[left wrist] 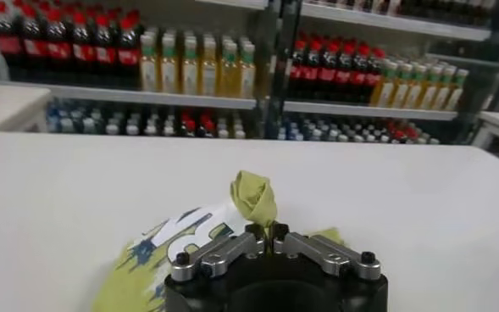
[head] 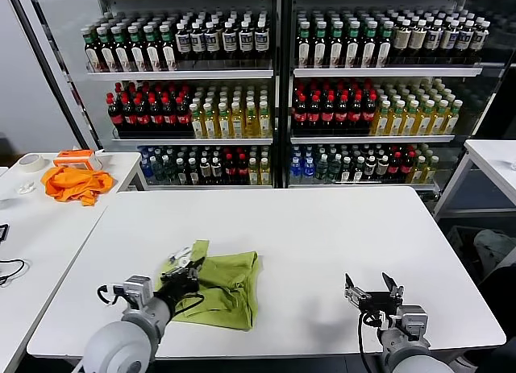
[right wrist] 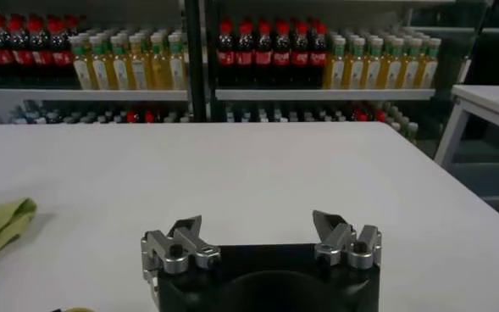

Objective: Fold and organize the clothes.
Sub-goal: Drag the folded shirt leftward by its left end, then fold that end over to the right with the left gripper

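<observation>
The clothes (head: 224, 288), a light yellow-green shirt, lie crumpled near the front left of the white table (head: 322, 236), with a white printed patch (left wrist: 181, 231) showing. My left gripper (head: 187, 270) sits at the shirt's left edge, shut on a pinched-up fold of fabric (left wrist: 256, 197) that sticks up between its fingertips. My left gripper (left wrist: 268, 231) holds that fold well above the tabletop. My right gripper (head: 373, 288) rests open near the front right of the table, nothing between its fingers (right wrist: 187, 229); the shirt's edge (right wrist: 2, 225) shows far off to its side.
A bright orange cloth (head: 76, 182), an orange box (head: 74, 156) and a tape roll (head: 31, 161) lie on the side table at left. Shelves of bottles (head: 274, 91) stand behind. Another white table (head: 496, 159) is at right.
</observation>
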Controlling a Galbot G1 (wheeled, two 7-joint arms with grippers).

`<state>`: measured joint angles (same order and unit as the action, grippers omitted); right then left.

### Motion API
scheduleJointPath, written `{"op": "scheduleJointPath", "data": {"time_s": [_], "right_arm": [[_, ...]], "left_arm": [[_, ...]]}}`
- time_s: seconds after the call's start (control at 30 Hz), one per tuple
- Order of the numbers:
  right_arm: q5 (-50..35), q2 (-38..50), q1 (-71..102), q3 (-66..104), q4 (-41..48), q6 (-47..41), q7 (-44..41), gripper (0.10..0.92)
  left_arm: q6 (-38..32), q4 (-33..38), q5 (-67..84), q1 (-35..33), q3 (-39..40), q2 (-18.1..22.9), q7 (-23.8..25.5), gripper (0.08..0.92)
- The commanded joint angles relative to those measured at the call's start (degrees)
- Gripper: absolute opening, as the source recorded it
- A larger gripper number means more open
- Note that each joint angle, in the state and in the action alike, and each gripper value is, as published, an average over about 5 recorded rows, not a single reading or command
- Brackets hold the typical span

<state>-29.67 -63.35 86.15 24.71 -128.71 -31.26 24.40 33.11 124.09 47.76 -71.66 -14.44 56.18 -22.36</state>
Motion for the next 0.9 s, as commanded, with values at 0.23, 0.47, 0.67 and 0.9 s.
{"op": "scheduleJointPath", "data": {"time_s": [0.23, 0.47, 0.67, 0.9], "right_arm": [[1.0, -0.7, 0.9, 0.6, 0.2, 0.0, 0.0, 0.823], [1.2, -0.7, 0.8, 0.5, 0.4, 0.0, 0.0, 0.823], [1.2, -0.6, 0.2, 0.1, 1.0, 0.0, -0.1, 0.823], [1.1, -0.4, -0.6, -0.4, 1.2, 0.0, -0.2, 0.823]], "left_arm": [[0.1, -6.2, 1.5, 5.5, 7.7, 5.9, -0.6, 0.104], [0.0, -8.1, 1.3, 6.6, 8.6, 8.9, -0.7, 0.104], [0.0, -7.0, 7.1, 6.4, 8.5, 10.3, -1.6, 0.104], [-1.4, -4.0, 16.1, 6.0, 7.8, 14.8, -2.2, 0.273]]}}
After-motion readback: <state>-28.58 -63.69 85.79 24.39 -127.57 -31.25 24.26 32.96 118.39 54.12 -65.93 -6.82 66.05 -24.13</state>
